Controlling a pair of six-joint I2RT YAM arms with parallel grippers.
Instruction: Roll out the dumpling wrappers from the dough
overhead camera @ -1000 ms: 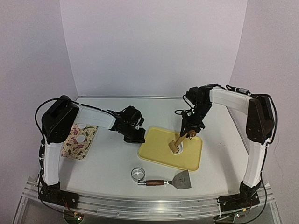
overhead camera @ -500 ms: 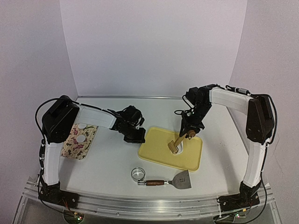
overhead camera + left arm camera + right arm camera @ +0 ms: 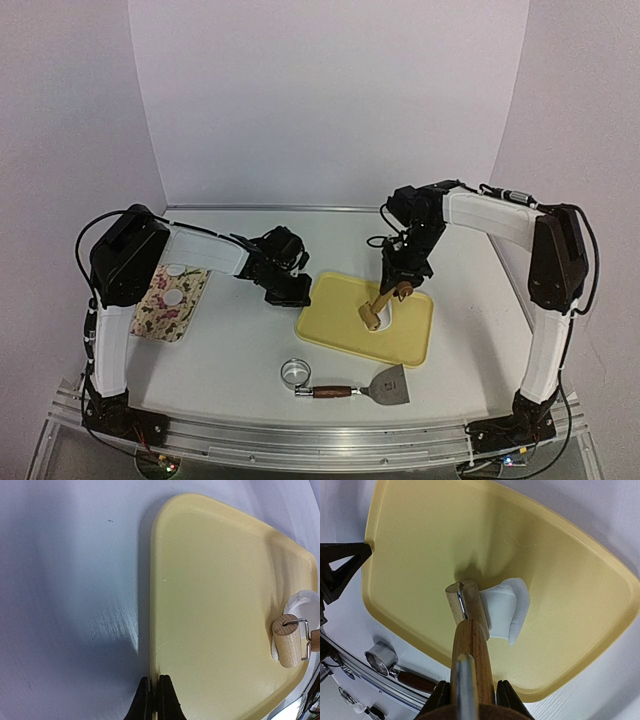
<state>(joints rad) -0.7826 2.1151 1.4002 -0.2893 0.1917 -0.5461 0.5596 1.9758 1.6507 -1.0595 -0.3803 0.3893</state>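
Roller (image 3: 372,317) slightly leftward; dough (image 3: 506,609) fold wrist-view only.

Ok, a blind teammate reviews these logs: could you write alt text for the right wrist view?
The fingers of the right gripper clamp the handle of a wooden roller, its drum pressing a white dough piece on a yellow tray. The left gripper touches the tray's edge at frame left; a metal ring cutter lies off the tray.

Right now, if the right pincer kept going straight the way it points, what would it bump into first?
Its wooden roller rests on the white dough on the yellow tray, so the right pincer would likely push into that dough and tray first.
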